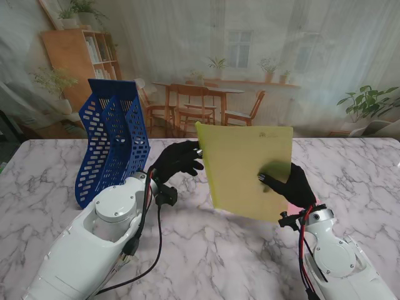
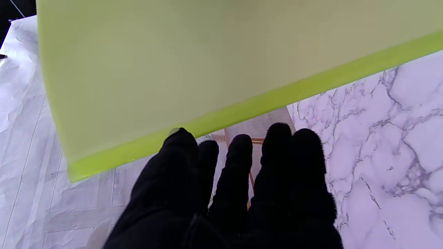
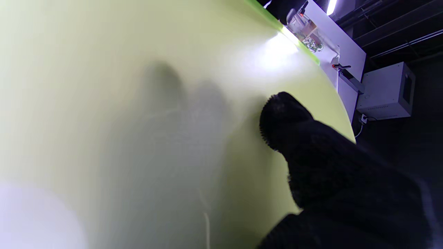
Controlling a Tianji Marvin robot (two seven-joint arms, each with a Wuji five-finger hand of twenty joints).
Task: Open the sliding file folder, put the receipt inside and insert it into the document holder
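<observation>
A yellow-green sliding file folder [image 1: 247,165] is held up off the table, tilted, its face toward me. My right hand [image 1: 295,185] is shut on its right side. The thumb [image 3: 280,117] presses the front face, and the other fingers show as shadows through the sheet [image 3: 104,121]. My left hand [image 1: 178,161] reaches the folder's left spine edge near the upper corner. Its fingers [image 2: 238,162] are straight and side by side, and the thumb tip [image 2: 180,138] touches the green spine [image 2: 242,107]. The blue mesh document holder [image 1: 112,150] stands at the far left. A small pink scrap [image 1: 292,207] shows by my right wrist.
The white marble table [image 1: 206,250] stretches across the view. The document holder stands just beyond my left forearm [image 1: 119,212]. A printed backdrop of a room hangs behind the table's far edge.
</observation>
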